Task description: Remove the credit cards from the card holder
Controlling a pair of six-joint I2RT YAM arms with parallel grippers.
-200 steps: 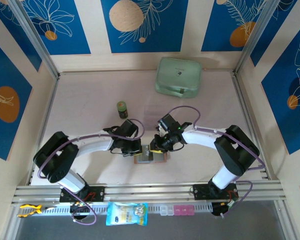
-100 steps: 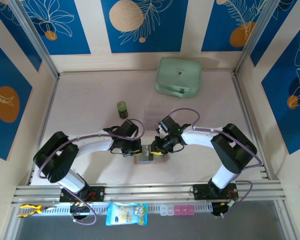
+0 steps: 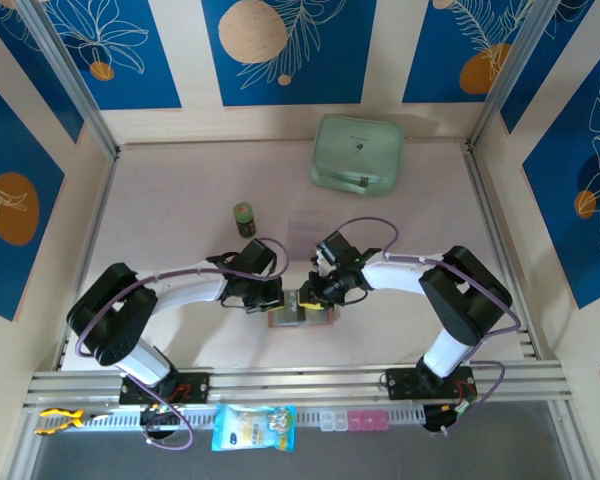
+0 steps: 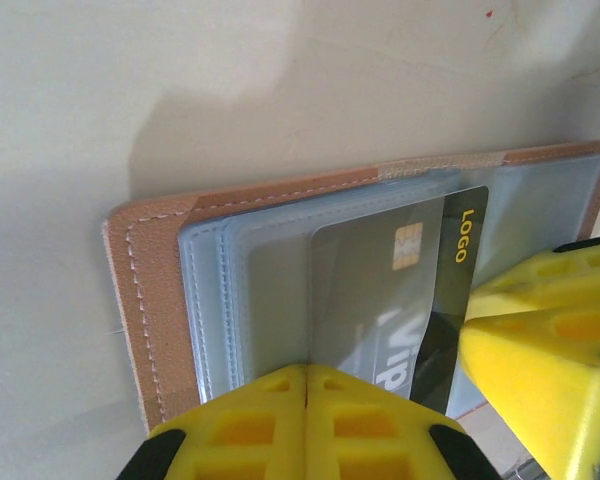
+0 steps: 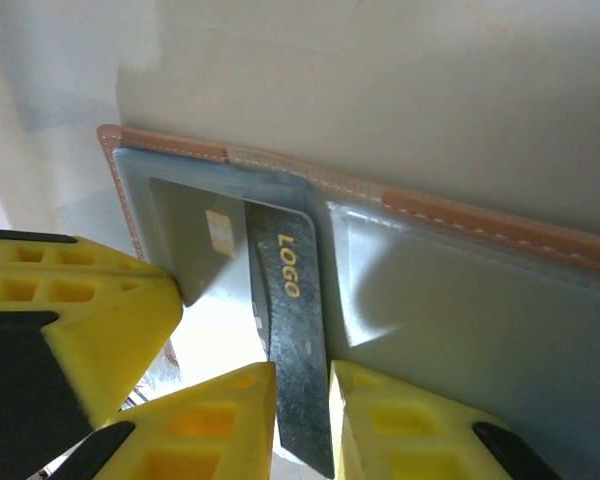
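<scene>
The tan card holder (image 3: pixel 323 317) lies open and flat on the table between both arms, its grey pockets facing up (image 4: pixel 145 300) (image 5: pixel 480 225). One dark credit card (image 5: pixel 295 330) with a gold "LOGO" mark sticks partway out of the left pocket (image 4: pixel 460 290); the part still inside looks grey behind the pocket film. My right gripper (image 5: pixel 300 400) (image 3: pixel 309 296) is part open around the card's free edge. My left gripper (image 4: pixel 307 372) (image 3: pixel 271 300) is shut, its tips pressed down on the pocket beside the card.
A mint-green case (image 3: pixel 358 153) sits at the back of the table and a small green can (image 3: pixel 244 218) stands left of centre. Below the front rail lie a blue packet (image 3: pixel 253 427) and a pink pill box (image 3: pixel 360 420).
The right arm has edged slightly to the left over the card holder. The left arm has stayed where it was.
</scene>
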